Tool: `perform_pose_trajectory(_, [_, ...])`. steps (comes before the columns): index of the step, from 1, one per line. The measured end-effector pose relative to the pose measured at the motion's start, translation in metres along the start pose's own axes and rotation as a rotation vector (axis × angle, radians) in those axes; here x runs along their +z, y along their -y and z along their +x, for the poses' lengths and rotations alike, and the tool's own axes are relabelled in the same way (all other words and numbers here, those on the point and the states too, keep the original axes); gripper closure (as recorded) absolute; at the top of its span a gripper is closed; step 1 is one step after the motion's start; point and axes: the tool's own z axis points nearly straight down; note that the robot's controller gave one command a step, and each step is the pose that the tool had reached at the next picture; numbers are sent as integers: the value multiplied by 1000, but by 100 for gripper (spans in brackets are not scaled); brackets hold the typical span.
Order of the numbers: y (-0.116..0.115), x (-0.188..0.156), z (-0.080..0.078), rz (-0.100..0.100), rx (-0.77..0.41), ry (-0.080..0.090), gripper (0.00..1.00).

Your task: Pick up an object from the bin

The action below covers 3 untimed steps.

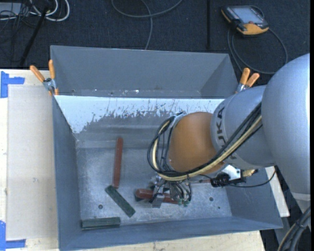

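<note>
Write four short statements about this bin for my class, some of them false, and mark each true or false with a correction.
1. The gripper is low in the front half of the grey metal bin, beside a small red-brown piece. True.
2. The long reddish-brown stick lies to the view's right of the gripper. False: it lies to the view's left of it.
3. A slanted dark green flat bar and a second dark green flat bar along the front wall lie in the bin's front left part. True.
4. The second dark green flat bar touches the gripper. False: it lies well apart from it, by the front left corner.
</note>
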Motion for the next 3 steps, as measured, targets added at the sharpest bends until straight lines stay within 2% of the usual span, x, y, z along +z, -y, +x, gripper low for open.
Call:
perform_pose_trajectory(1, [5,-46,7,2,-24,-7,100])
perform_pose_trajectory(2, [5,-80,25,0,-39,2,100])
perform_pose_trajectory(3, [-10,-165,15,0,-57,3,100])
